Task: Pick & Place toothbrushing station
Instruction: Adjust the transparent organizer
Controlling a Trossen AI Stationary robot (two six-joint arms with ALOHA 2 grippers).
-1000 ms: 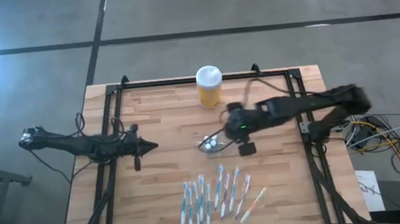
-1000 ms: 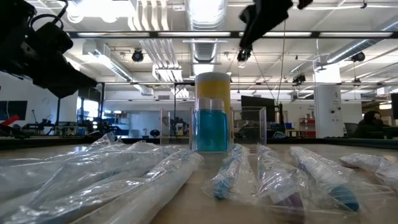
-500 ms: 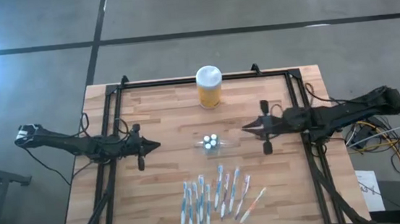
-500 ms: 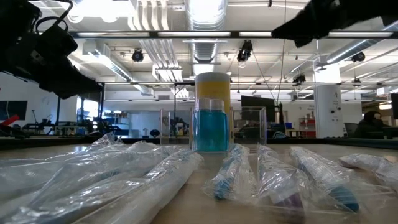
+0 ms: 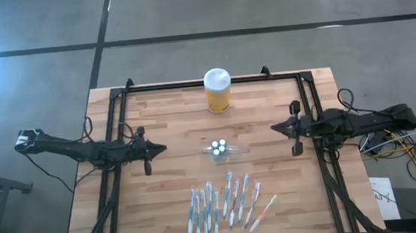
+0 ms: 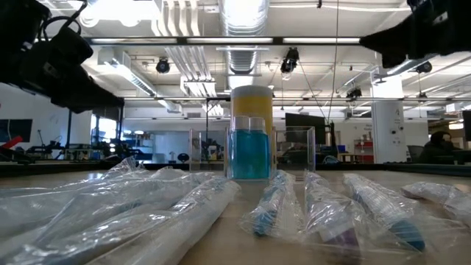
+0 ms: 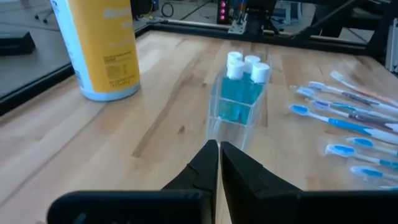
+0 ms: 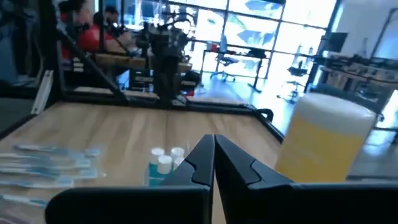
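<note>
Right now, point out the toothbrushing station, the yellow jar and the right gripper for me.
toothbrushing station point(image 7: 239, 102): left wrist view, on its clear front wall over the blue contents.
yellow jar point(image 5: 218, 98): high view, on its yellow side below the white lid.
right gripper point(image 5: 276, 128): high view, at the shut fingertips.

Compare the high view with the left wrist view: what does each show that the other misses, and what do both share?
Only the high view shows the right hand, shut and empty at the table's right side, and the whole table. Only the left wrist view shows the station's blue contents and the left hand shut and empty up close. Both show the toothbrushing station, the yellow jar and the toothbrushes.
</note>
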